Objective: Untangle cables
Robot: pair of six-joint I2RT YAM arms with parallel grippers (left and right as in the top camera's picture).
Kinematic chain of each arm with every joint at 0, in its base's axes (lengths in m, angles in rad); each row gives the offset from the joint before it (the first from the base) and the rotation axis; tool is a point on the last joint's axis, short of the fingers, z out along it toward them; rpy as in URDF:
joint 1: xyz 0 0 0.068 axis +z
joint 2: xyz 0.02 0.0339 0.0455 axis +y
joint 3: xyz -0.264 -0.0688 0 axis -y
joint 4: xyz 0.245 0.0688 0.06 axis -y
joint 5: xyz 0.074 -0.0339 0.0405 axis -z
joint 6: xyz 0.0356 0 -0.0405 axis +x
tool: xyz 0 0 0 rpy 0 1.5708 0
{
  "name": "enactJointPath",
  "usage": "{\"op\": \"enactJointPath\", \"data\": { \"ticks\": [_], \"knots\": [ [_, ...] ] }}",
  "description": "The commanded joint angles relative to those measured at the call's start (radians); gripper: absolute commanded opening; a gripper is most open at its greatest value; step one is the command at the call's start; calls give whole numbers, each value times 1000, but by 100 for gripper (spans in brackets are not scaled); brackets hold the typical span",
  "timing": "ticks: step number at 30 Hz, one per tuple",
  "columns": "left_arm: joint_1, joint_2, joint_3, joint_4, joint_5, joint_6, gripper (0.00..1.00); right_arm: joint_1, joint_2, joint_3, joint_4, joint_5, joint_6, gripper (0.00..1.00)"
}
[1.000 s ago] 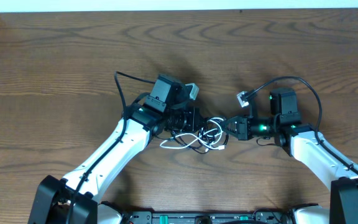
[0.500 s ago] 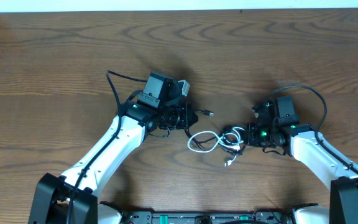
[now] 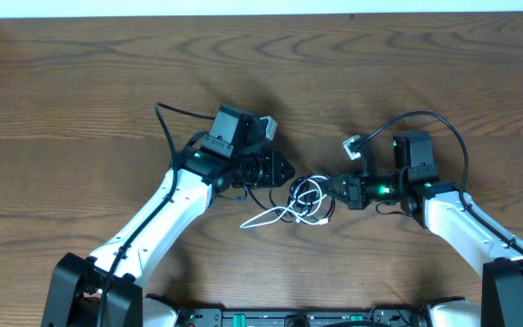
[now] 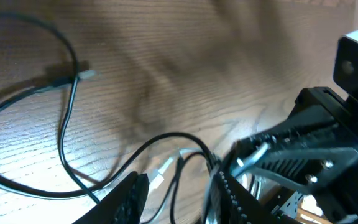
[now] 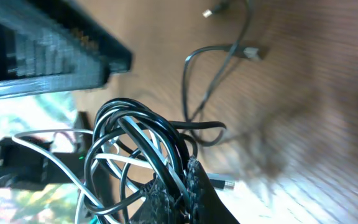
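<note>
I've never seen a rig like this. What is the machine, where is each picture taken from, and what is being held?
Two robot arms work at a wooden table. One picture looks down from above; the other two come from a camera on each wrist. Between the arms lie the cables, one thin black and one white, looped together. The right hand is shut on the loops; the left hand is open.
</note>
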Motion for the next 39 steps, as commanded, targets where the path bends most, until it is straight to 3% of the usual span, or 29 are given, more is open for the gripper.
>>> {"op": "enactJointPath", "data": {
  "ticks": [1, 10, 19, 22, 31, 39],
  "knots": [
    [-2, -1, 17, 1, -7, 5, 38, -1, 3, 0, 13, -121, -25, 1],
    [-56, -1, 17, -10, 39, 1, 37, -1, 3, 0, 18, -121, -24, 1],
    [-43, -1, 17, 6, 187, -24, 36, -1, 3, 0, 18, -120, -24, 1],
    [-41, -1, 17, 3, 229, -24, 31, -1, 3, 0, 18, -121, -24, 1],
    [-77, -1, -21, -60, 204, -20, 23, -1, 3, 0, 17, -121, -20, 1],
    [-117, -1, -61, -58, 198, -21, 22, -1, 3, 0, 16, -121, -20, 1]
  ]
}}
